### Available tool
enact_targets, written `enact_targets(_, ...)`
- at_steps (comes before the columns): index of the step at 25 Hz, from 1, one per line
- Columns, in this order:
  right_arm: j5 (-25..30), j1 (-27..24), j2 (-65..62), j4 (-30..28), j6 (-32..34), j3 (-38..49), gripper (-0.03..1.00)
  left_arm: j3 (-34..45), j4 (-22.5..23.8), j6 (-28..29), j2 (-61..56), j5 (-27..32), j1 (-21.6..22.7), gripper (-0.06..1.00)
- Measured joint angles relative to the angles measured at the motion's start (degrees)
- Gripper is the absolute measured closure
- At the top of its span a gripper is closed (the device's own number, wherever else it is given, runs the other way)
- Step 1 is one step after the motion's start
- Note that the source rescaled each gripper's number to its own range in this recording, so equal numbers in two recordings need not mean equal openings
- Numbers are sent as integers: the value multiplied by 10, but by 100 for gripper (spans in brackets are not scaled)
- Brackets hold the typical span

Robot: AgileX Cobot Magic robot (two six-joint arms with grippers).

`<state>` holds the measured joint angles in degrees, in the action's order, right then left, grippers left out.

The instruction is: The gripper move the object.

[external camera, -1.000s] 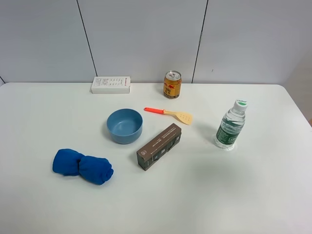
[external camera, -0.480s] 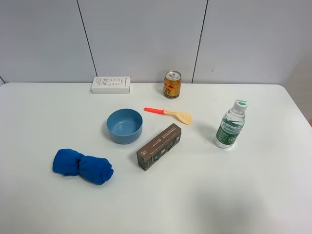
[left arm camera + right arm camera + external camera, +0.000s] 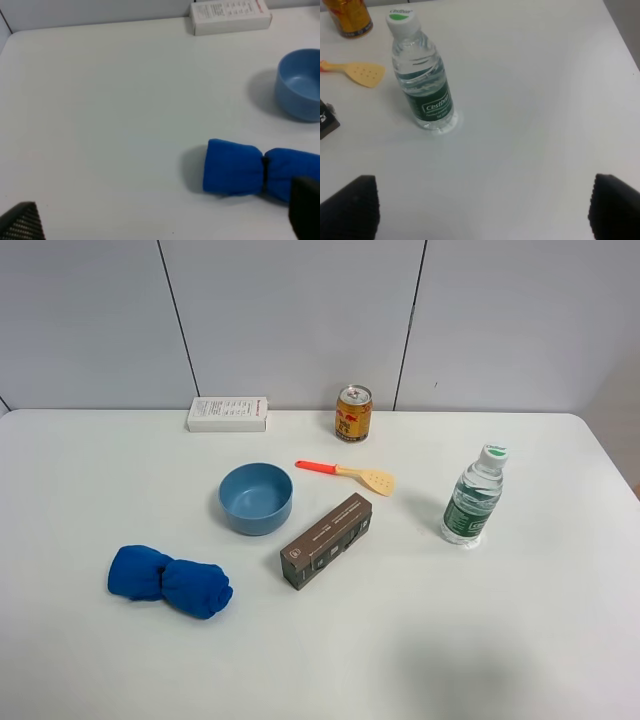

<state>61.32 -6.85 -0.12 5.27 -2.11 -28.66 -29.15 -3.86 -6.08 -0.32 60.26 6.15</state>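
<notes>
The royal-blue rolled cloth [image 3: 169, 582] lies on the white table at the front left, two lobes pinched in the middle. It also shows in the left wrist view [image 3: 255, 169]. My left gripper [image 3: 162, 220] is open, and its black fingertips [image 3: 20, 223] sit wide apart at the frame's corners, short of the cloth and above the table. My right gripper [image 3: 480, 210] is open and empty, with its fingertips [image 3: 614, 207] wide apart over bare table near the water bottle [image 3: 421, 75]. Neither arm shows in the exterior view.
A pale blue bowl [image 3: 256, 498] stands behind the cloth. A dark brown box [image 3: 326, 540], an orange-handled spatula [image 3: 350, 475], a gold can [image 3: 353, 413], a white box [image 3: 228, 414] and the water bottle [image 3: 473, 498] stand around the table [image 3: 420, 640].
</notes>
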Motion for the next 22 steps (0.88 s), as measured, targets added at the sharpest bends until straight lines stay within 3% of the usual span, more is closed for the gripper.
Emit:
enact_targets(11,0,0,0,0,-42,0,23,0,0,0,0,0,0,-6)
enact_targets(22,0,5,0,-1,-42,0,23,0,0,0,0,0,0,-6)
